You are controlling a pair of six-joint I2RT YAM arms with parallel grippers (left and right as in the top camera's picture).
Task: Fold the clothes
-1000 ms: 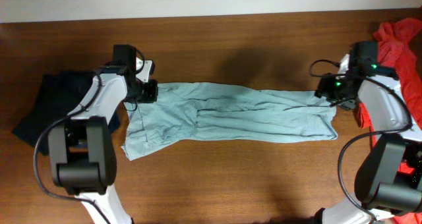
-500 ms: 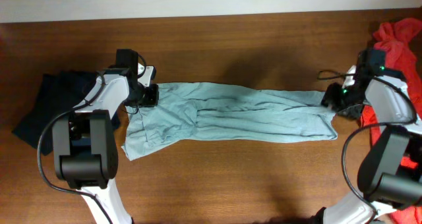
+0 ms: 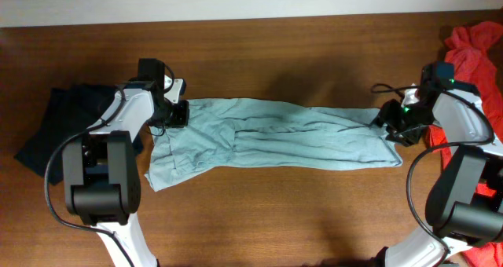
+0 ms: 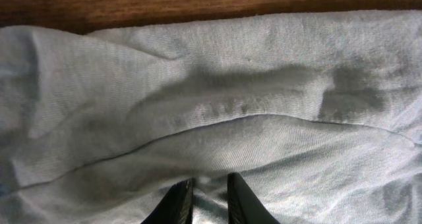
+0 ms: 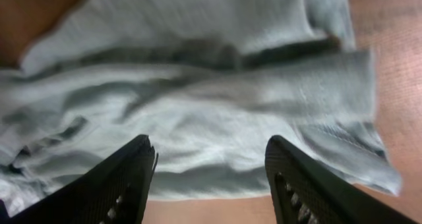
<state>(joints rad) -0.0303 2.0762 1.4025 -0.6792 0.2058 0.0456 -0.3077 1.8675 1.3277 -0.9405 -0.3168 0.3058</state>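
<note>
At the left edge of the tabletop (image 3: 275, 47) a dark navy garment (image 3: 47, 129) is seen, crumpled. Just beside it the left gripper (image 3: 179, 114) is set on the left end of the pale grey-blue T-shirt (image 3: 275, 137). In the left wrist view its fingers (image 4: 179, 199) are drawn nearly together, with a ridge of the cloth nipped between them. The T-shirt is laid out lengthwise and wrinkled across the middle of the tabletop. At its right end the right gripper (image 3: 391, 122) is held over the cloth, its jaws spread wide apart. A red-orange garment (image 3: 471, 43) is heaped at the right edge.
</note>
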